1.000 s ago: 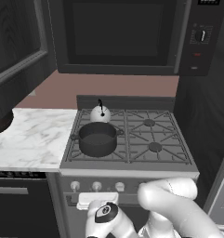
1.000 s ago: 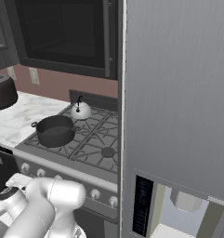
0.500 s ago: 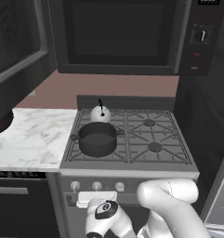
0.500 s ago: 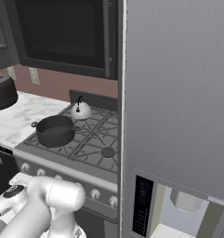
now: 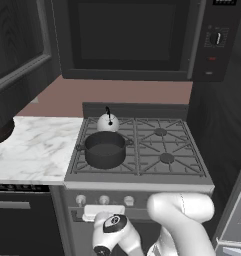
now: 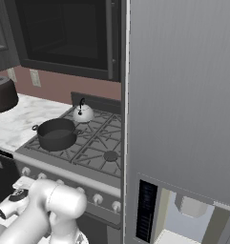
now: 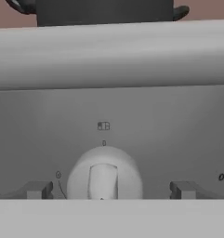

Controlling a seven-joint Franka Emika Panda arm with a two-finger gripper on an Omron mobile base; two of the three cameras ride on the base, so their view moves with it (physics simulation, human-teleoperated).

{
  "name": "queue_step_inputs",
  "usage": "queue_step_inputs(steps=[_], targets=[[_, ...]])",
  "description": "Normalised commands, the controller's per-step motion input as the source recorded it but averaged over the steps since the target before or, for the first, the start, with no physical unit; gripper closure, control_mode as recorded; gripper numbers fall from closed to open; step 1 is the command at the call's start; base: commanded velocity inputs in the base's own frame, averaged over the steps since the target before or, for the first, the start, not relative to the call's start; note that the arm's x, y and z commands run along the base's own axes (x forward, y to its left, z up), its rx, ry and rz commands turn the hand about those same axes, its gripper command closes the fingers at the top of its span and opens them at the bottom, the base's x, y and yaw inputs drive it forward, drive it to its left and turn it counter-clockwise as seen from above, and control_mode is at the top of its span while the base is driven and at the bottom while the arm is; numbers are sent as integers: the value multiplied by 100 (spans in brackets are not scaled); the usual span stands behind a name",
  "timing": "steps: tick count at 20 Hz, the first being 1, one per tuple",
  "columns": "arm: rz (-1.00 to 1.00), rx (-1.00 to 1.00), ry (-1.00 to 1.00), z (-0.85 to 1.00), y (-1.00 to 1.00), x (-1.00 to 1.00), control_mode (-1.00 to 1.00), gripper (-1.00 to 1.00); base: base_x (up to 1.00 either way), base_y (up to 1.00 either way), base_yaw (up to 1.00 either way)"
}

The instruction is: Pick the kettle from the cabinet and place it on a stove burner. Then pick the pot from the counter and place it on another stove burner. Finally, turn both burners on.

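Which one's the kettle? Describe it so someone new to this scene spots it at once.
Find the gas cooktop under the black microwave. On its rear left burner sits the kettle: a small, shiny white dome with a thin black arched handle. Just in front stands the pot, which is wider, dark grey and open-topped, with two loop handles.
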Motion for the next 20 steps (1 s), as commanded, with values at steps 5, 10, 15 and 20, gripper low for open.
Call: queue_step_inputs(steps=[5, 10, 15, 20], targets=[[0, 7, 0, -19, 0, 18, -100, -100, 0, 0, 0], [0, 5, 0, -21, 2, 17, -100, -100, 0, 0, 0], [0, 3, 0, -18, 1, 15, -100, 100, 0, 0, 0], [0, 0, 0, -10, 9, 16, -100, 100, 0, 0, 0]])
